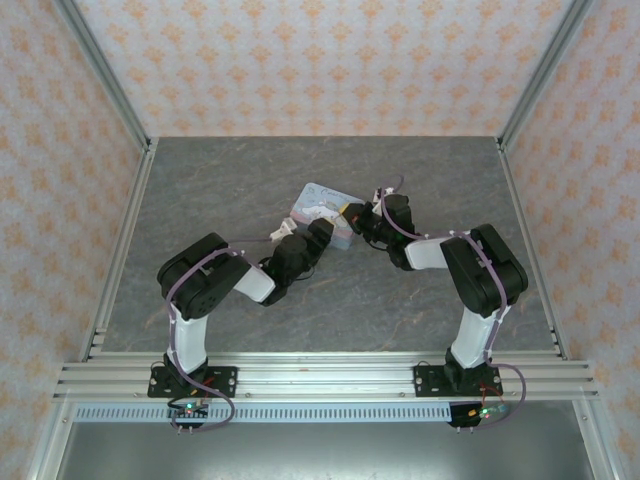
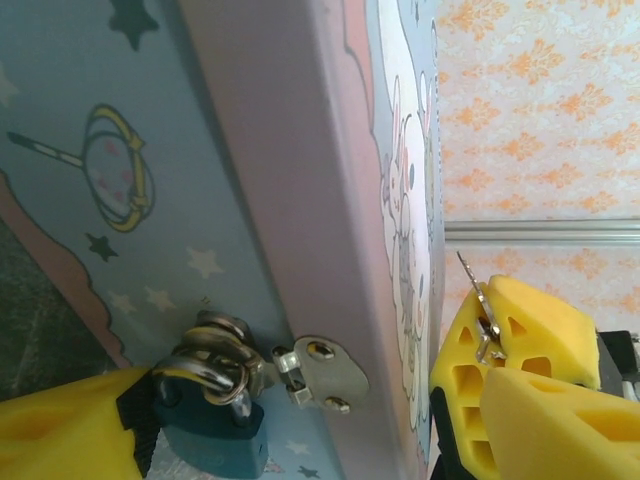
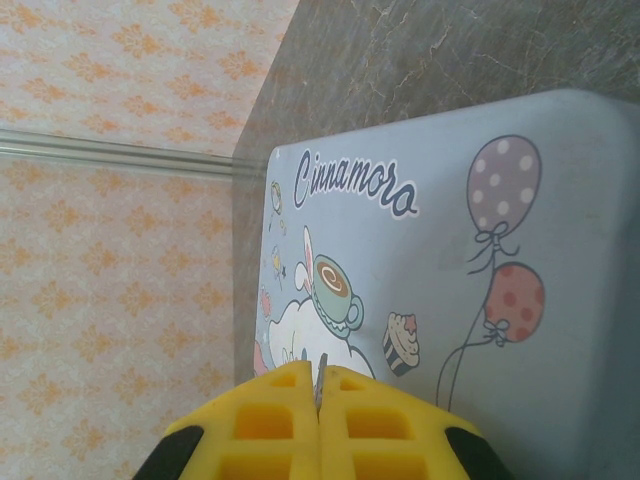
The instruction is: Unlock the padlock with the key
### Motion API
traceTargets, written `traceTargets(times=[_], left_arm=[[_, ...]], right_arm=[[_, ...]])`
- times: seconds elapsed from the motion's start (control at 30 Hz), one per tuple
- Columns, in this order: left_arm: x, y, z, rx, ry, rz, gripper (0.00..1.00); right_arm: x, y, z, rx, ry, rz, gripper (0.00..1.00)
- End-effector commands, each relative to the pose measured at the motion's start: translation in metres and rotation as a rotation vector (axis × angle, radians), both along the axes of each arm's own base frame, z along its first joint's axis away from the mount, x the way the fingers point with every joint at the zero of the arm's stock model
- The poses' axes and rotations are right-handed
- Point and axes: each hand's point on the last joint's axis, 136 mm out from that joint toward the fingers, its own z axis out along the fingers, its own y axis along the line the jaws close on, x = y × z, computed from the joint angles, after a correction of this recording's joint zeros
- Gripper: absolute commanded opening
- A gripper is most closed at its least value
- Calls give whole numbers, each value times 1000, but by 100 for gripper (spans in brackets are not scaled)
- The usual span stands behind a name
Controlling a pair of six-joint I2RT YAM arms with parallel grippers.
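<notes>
- The left arm (image 1: 200, 275) rises from its base at the near edge of the counter (image 1: 400, 300). It folds at a high elbow, and its forearm reaches forward and right to the near-left side of the tin (image 1: 320, 200).
- The right arm (image 1: 490, 265) mirrors it. Its elbow is bent above the near-right part of the counter, and its forearm stretches left to the tin's right side.
- The tin sits near the middle of the counter, a little toward the far edge, between the two wrists.
- The padlock (image 2: 215, 435) hangs on the tin's side wall. Its shackle is threaded through the loop of the metal hasp (image 2: 325, 370).
- The left fingers (image 2: 50, 435) are spread wide. The black pad of one lies against the padlock's left side, and the other is beyond the tin's lid edge.
- The right fingers (image 3: 270, 420) are pressed together on the key (image 2: 482, 315). They hover over the printed lid, just beside its edge.
- The key's slim tip juts out past the yellow tips, apart from the padlock.
</notes>
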Motion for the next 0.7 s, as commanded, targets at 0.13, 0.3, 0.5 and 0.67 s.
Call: traceTargets(times=[0.13, 0.3, 0.5, 0.67], left_arm=[[-28, -2, -79, 178, 163, -109, 83], [-29, 0, -52, 168, 14, -131, 82], [-30, 2, -32, 166, -50, -133, 79], [-29, 5, -23, 138, -82, -113, 78]], right_arm=[[-23, -5, -43, -65, 139, 11, 0], [-24, -6, -47, -70, 145, 13, 0], [-25, -8, -51, -74, 150, 11, 0], [-26, -7, -52, -75, 152, 11, 0]])
